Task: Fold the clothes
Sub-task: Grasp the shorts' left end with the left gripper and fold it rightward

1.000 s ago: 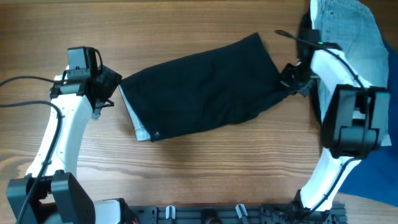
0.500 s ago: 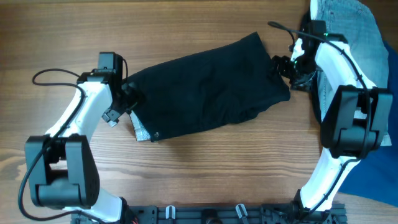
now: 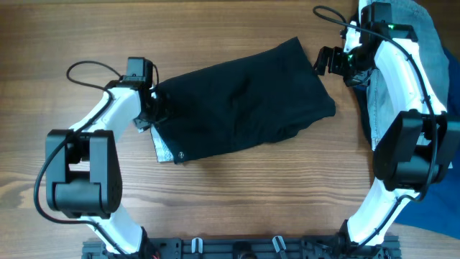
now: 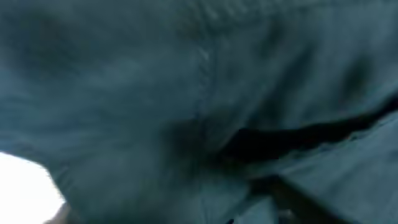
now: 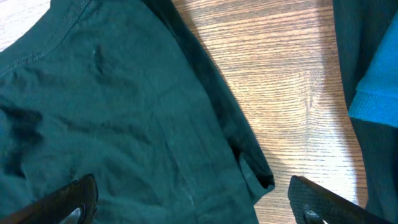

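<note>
Item: black shorts (image 3: 241, 97), spread flat between both grippers, apparently for folding; left gripper (image 3: 153, 109) pressed into one end, jaw state too blurred to tell; right gripper (image 3: 327, 61) gaping, empty, just beside the other end.

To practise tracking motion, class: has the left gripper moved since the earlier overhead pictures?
Yes: the left gripper moved across the table onto the black shorts, at their edge.

Warm brown wood-grain table (image 3: 237, 198) — soft, even light.
</note>
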Motion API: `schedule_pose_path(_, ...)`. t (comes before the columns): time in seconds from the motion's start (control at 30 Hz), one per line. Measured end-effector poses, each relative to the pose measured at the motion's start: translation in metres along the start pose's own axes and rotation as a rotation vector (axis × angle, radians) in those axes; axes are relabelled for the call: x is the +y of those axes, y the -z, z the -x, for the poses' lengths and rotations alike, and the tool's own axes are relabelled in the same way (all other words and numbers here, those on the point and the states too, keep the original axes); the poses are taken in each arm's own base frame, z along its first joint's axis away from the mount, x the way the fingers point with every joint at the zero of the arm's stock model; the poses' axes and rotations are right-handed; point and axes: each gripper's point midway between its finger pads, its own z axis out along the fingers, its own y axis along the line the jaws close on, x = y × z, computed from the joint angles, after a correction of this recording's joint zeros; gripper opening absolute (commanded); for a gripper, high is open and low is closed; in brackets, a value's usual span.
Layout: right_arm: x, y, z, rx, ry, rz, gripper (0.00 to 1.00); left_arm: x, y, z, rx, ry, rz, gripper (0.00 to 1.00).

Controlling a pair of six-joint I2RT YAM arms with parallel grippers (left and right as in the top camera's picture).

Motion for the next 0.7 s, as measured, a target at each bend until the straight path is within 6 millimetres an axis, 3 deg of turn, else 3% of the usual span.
schedule_pose_path(0.1, 0.000, 0.002, -0.001, 0.007, -0.007, -0.001, 0.92, -0.013, -0.006, -0.007, 0.019, -0.051, -0.010, 0.04)
schedule_pose_path(0.2, 0.003, 0.003, 0.000, 0.003, -0.005, -0.002, 0.91, -0.015, -0.006, -0.007, 0.018, -0.055, -0.014, 0.04)
schedule_pose_path(0.3, 0.016, 0.000, -0.003, 0.010, 0.016, 0.011, 0.90, -0.009, -0.003, -0.004, 0.024, -0.038, -0.004, 0.04)
schedule_pose_path(0.37, 0.031, -0.002, -0.005, 0.017, 0.041, 0.034, 0.87, 0.007, 0.005, 0.001, 0.045, -0.042, 0.035, 0.04)
schedule_pose_path(0.47, 0.052, -0.006, -0.011, 0.032, 0.078, 0.062, 0.77, 0.025, 0.037, 0.043, -0.013, -0.100, 0.083, 0.04)
schedule_pose_path(0.5, 0.060, -0.007, -0.015, 0.040, 0.093, 0.067, 0.71, 0.026, 0.055, 0.061, -0.049, -0.130, 0.103, 0.04)
schedule_pose_path(0.53, 0.069, -0.009, -0.018, 0.045, 0.114, 0.072, 0.57, 0.024, 0.068, 0.075, -0.088, -0.157, 0.116, 0.04)
schedule_pose_path(0.57, 0.079, -0.011, -0.021, 0.048, 0.134, 0.078, 0.36, 0.019, 0.087, 0.093, -0.142, -0.191, 0.127, 0.04)
schedule_pose_path(0.63, 0.098, -0.014, -0.020, 0.029, 0.159, 0.094, 0.13, 0.012, 0.107, 0.109, -0.192, -0.218, 0.126, 0.04)
schedule_pose_path(0.67, 0.109, -0.016, -0.018, 0.011, 0.163, 0.106, 0.04, 0.009, 0.115, 0.115, -0.213, -0.230, 0.121, 0.04)
schedule_pose_path(0.7, 0.118, -0.021, -0.018, -0.005, 0.165, 0.118, 0.04, 0.006, 0.121, 0.120, -0.230, -0.237, 0.115, 0.04)
